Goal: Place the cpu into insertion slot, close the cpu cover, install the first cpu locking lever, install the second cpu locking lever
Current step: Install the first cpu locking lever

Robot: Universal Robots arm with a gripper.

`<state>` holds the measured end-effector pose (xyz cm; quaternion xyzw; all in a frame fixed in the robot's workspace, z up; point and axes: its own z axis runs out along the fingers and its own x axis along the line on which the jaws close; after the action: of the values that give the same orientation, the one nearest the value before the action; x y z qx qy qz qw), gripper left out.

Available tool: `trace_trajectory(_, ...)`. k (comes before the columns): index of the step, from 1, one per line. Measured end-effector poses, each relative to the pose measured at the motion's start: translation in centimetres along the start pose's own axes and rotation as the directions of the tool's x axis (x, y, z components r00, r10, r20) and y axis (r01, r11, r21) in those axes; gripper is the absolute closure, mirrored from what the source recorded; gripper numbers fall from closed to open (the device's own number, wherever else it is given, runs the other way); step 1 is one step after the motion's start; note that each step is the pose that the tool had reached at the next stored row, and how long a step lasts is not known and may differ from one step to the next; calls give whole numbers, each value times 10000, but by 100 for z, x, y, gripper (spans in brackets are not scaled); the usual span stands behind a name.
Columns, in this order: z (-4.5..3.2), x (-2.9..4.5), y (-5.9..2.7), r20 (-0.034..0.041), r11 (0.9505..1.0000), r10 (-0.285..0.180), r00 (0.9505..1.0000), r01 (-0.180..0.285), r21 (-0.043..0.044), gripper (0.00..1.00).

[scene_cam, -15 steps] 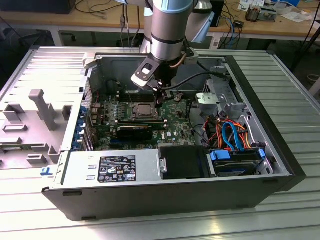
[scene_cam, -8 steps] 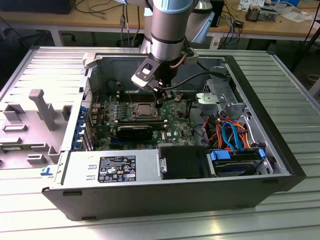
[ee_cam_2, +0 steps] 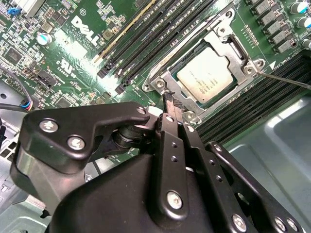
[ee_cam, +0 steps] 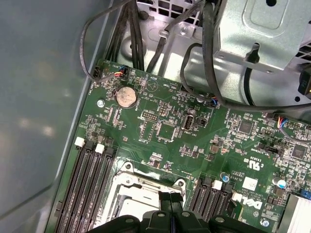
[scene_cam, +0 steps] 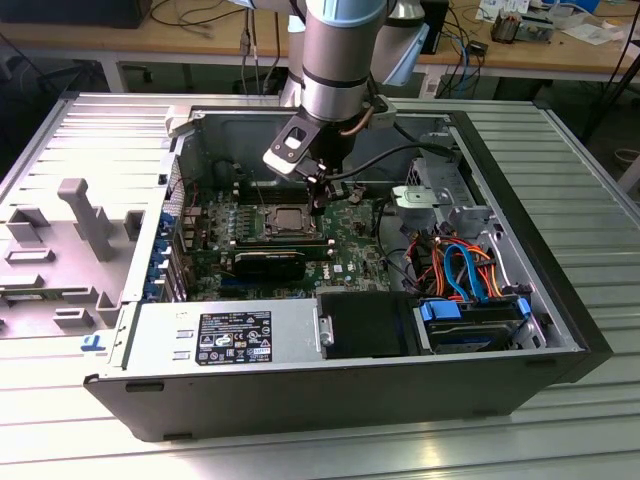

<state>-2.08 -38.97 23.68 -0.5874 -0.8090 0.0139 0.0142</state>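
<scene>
Near the middle of the exterior view, the gripper [scene_cam: 319,200] hangs inside the open computer case [scene_cam: 300,400], just above the socket [scene_cam: 287,219]. In the second wrist view we see the chip [ee_cam_2: 206,77] lying flat in the socket with the cover [ee_cam_2: 167,68] folded down around it, so its grey top shows through the window. The gripper's fingers [ee_cam_2: 170,121] are pressed together with nothing between them, and their tips sit at one corner of the cover. A thin lever [ee_cam_2: 286,78] juts out from another corner and looks unlatched to us.

We think the main danger is a slip. The tips are narrow and the lever is springy wire. If they ride off it, they could jab the green board [ee_cam_2: 73,58] or knock the small parts beside the memory slots [ee_cam_2: 146,34]. A push on one corner alone could tilt the cover and load the chip unevenly, and that might bend the socket's contacts. We also watch the cables [scene_cam: 460,265] on the exterior view's right, though they lie well apart from the fingers.
</scene>
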Motion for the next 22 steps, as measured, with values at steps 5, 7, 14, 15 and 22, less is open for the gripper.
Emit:
trace_trajectory(5, 0, 0, 0, 1, 10000, -30, 10000, 30, 0, 89)
trace_trajectory(7, 0, 0, 0, 2, 10000, -53, 10000, 53, 1, 89)
trace_trajectory(14, 0, 0, 0, 8, 9998, -218, 9998, 218, 1, 89)
trace_trajectory(15, 0, 0, 0, 10, 9997, -253, 9997, 253, 2, 89)
trace_trajectory(22, 0, 0, 0, 16, 9992, -404, 9992, 404, 3, 89)
